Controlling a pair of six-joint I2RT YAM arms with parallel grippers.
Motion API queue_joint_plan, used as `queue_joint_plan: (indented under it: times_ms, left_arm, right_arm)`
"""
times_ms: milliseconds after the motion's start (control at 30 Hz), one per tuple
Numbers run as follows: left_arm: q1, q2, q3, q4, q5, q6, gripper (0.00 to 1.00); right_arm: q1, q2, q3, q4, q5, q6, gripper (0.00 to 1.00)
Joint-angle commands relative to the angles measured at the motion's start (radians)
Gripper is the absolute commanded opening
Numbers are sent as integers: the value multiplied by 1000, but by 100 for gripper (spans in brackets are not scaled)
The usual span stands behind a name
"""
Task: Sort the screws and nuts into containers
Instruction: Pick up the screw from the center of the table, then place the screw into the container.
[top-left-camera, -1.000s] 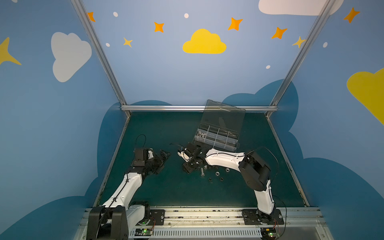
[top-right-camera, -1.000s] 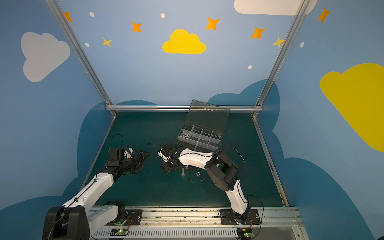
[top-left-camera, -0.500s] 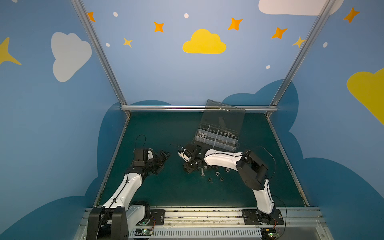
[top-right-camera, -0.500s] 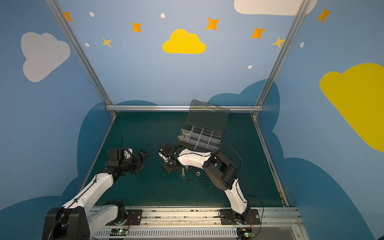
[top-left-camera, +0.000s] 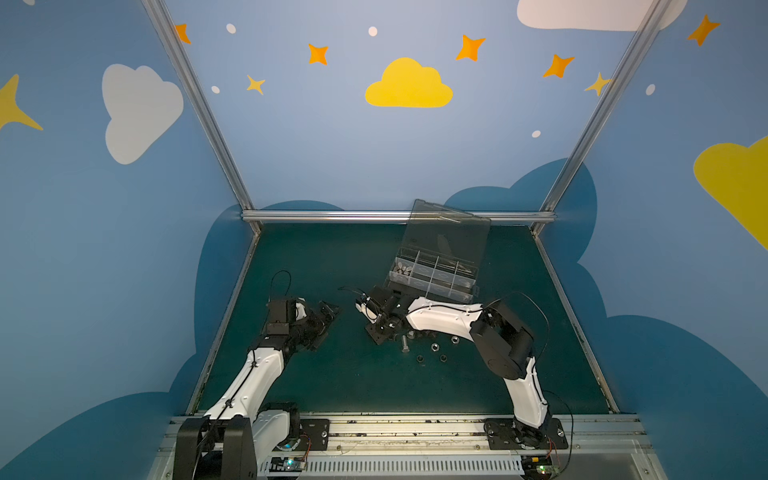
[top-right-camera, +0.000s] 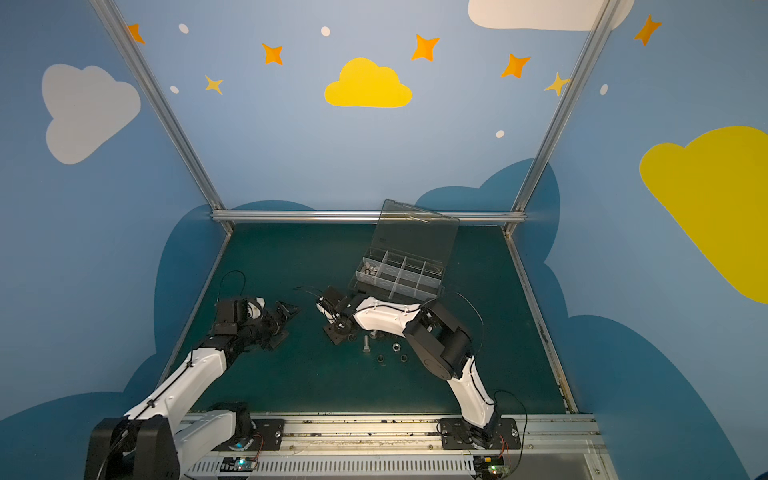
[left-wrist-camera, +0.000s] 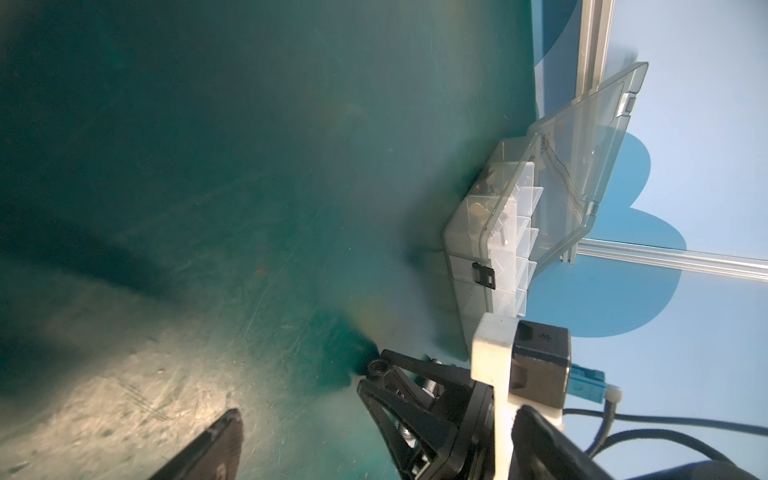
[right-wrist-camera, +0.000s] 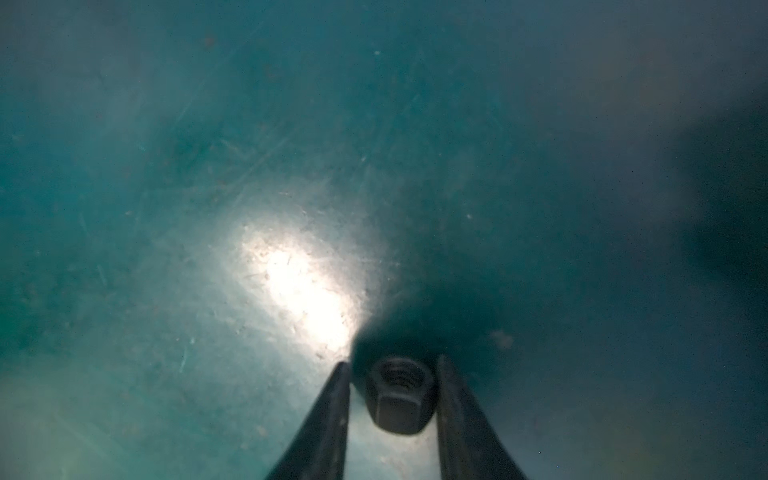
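Dark green tabletop (top-left-camera: 332, 386): scuffed, scratched, glare patch. Blue walls (top-left-camera: 311, 145) painted with clouds and stars; aluminium frame (top-left-camera: 395, 216). Clear grey plastic organizer box (top-left-camera: 432, 289) at 1 o'clock of table centre, lid (top-left-camera: 446, 232) raised, leaning back. Silver hex bolt (top-left-camera: 404, 345) near centre, long axis 12–6. Loose nuts (top-left-camera: 435, 346) at its 3 o'clock. Right gripper (right-wrist-camera: 390, 365) at bolt's 10 o'clock, jaws straddling black nut (right-wrist-camera: 401, 395): hexagonal, flat on table, threaded bore up; gap at one finger, not clamped. Left gripper (top-left-camera: 325, 326) at 9 o'clock, jaws spread wide, empty.
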Motion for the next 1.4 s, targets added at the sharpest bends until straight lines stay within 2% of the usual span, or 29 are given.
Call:
queue_joint_plan:
  times_ms: [0, 67, 167, 400, 600, 800, 1000, 1367]
  left_arm:
    - [5, -11, -11, -11, 6, 7, 100]
    - [5, -11, -10, -14, 6, 8, 100]
    - [6, -11, -12, -13, 6, 9, 100]
    - [6, -8, -10, -12, 9, 7, 100]
    - [6, -16, -10, -1, 17, -6, 100]
    - [6, 2, -7, 22, 41, -18, 100]
    - [6, 1, -4, 19, 43, -17, 100]
    - [5, -2, 13, -15, 34, -2, 100]
  right_arm:
    - [2, -6, 1, -27, 4, 4, 24]
    - [-3, -25, -7, -18, 4, 1, 16]
    - [-21, -76, -30, 7, -17, -8, 10]
    - [-97, -217, -55, 32, -47, -45, 9]
    - [-203, -277, -7, -1, 9, -93, 12]
    - [-318, -229, 94, -74, 81, -137, 13]
    - [-405, -143, 177, -123, 91, -147, 13]
    - [-452, -12, 285, -193, 95, -162, 14]
